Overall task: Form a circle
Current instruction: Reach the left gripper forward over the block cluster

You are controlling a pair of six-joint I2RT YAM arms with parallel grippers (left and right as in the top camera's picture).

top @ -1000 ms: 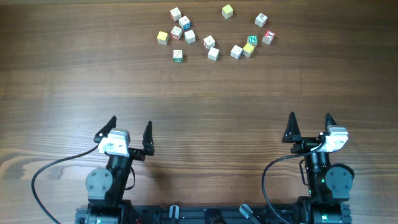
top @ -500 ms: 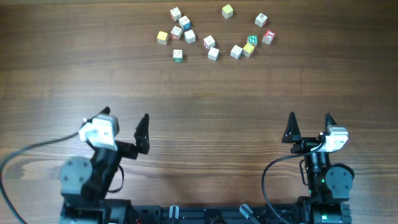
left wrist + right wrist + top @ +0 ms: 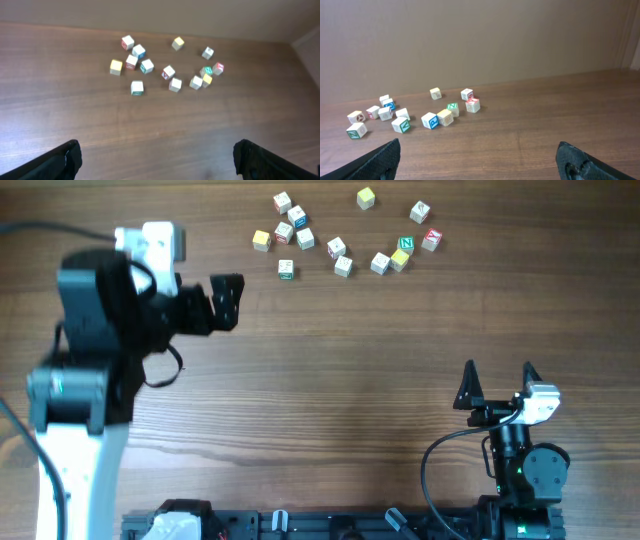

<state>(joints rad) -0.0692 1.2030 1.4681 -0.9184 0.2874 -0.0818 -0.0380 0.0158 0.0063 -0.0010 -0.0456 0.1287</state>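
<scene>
Letter cubes [image 3: 343,267] sit upper centre; open table [image 3: 330,380] below.
Left gripper [image 3: 235,300] (released, empty) hangs just left of them; right gripper [image 3: 498,370] released, lower right.

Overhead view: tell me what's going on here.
Two robot arms are meant to form a circle from letter cubes. The cubes lie scattered at the far side of the table, with no closed circle yet. The left gripper hangs open and empty near their left end; the right gripper sits open at the near edge, holding nothing.
</scene>
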